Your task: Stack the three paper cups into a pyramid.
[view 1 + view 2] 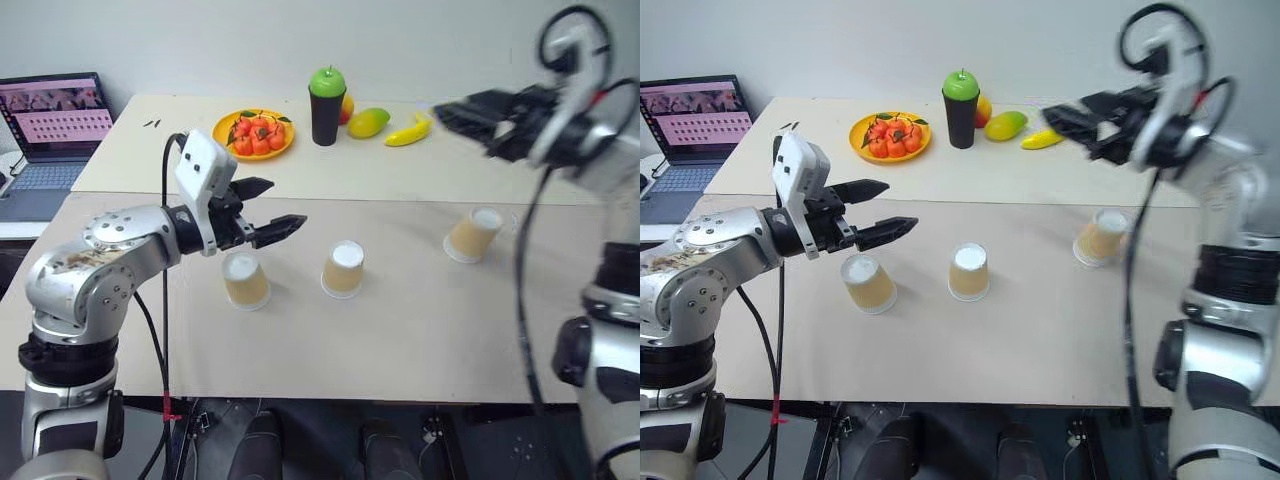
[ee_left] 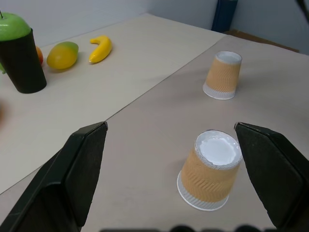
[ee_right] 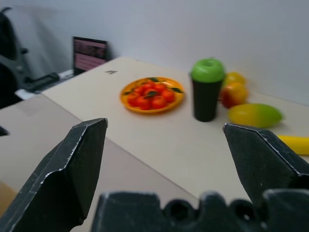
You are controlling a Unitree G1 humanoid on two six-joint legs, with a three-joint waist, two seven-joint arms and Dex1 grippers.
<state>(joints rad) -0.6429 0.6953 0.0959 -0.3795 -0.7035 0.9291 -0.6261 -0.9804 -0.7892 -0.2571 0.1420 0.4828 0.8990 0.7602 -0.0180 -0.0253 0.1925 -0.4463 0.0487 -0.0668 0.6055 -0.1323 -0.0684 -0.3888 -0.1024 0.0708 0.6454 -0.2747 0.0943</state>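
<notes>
Three paper cups stand upside down in a row on the near table: the left cup (image 1: pixel 245 280), the middle cup (image 1: pixel 343 268) and the right cup (image 1: pixel 474 234). My left gripper (image 1: pixel 285 205) hovers open just above and behind the left cup, pointing toward the middle cup (image 2: pixel 210 176), with nothing between its fingers. The right cup (image 2: pixel 223 75) stands farther off beyond it. Raised high over the far table, well above and behind the right cup, my right gripper (image 1: pixel 1065 125) is open and empty, its fingers (image 3: pixel 77 159) spread wide.
On the far table stand a black cup (image 1: pixel 327 100) topped with a green apple, an orange plate of tangerines (image 1: pixel 255 135), a mango (image 1: pixel 368 122) and a banana (image 1: pixel 408 133). A laptop (image 1: pixel 55 120) sits on a desk at the far left.
</notes>
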